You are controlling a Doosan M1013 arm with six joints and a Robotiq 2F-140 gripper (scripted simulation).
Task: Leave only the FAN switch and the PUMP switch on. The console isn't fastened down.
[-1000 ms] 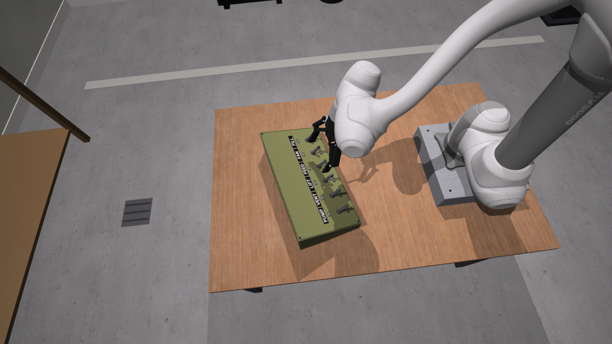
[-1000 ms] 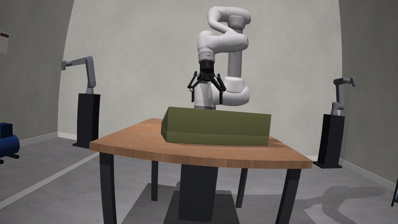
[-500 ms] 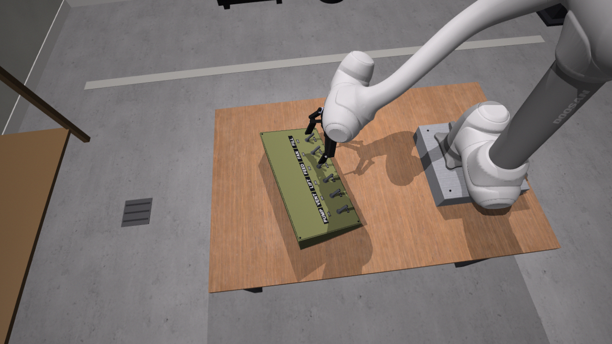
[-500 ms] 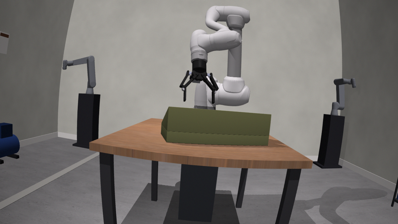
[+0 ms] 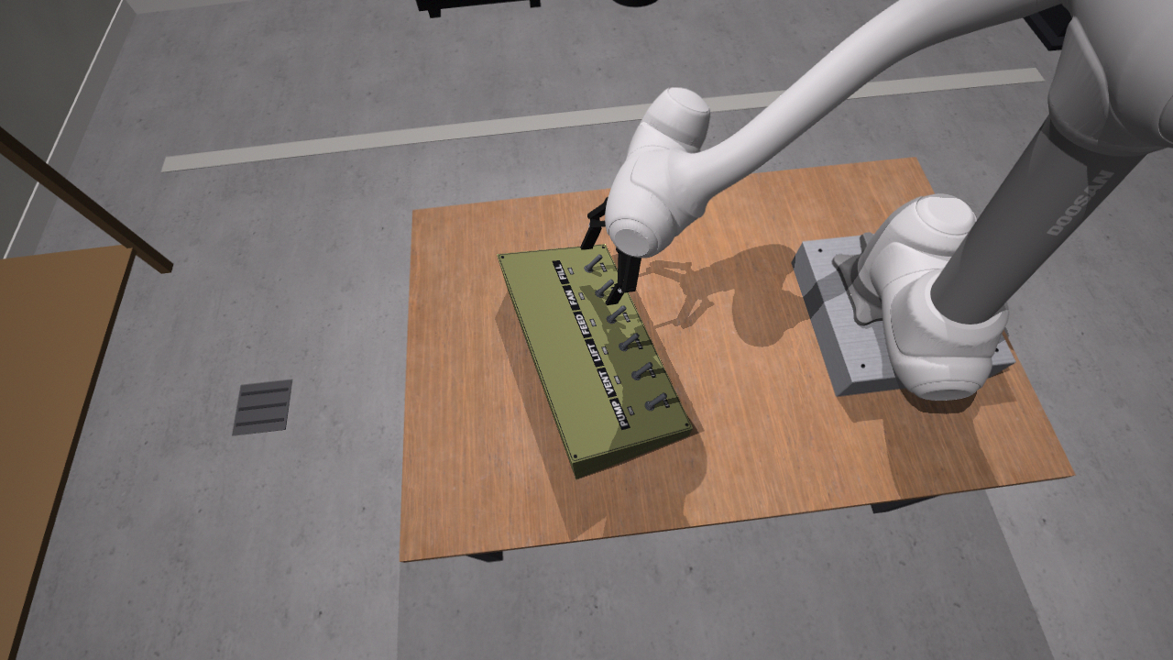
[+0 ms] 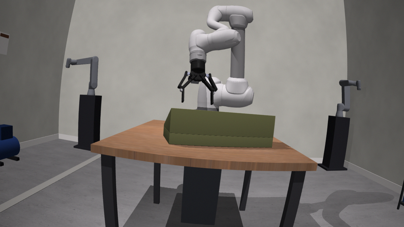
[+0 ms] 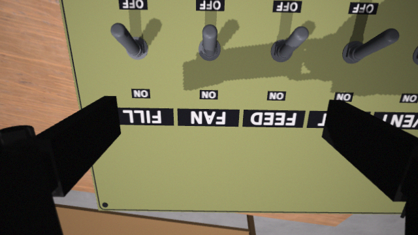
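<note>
The wooden tabletop carries the olive console, lying askew near its middle with six toggles in a row. Above the console's FILL end hangs the tool, spread wide and holding nothing. Beneath it stands the FAN switch; the PUMP switch is at the opposite end.

Olive console face carries black labels FILL, FAN, FEED, LIFT, VENT, PUMP beside its toggles, each toggle flanked by small ON and OFF tags; arm's grey link reads DOOSAN.
</note>
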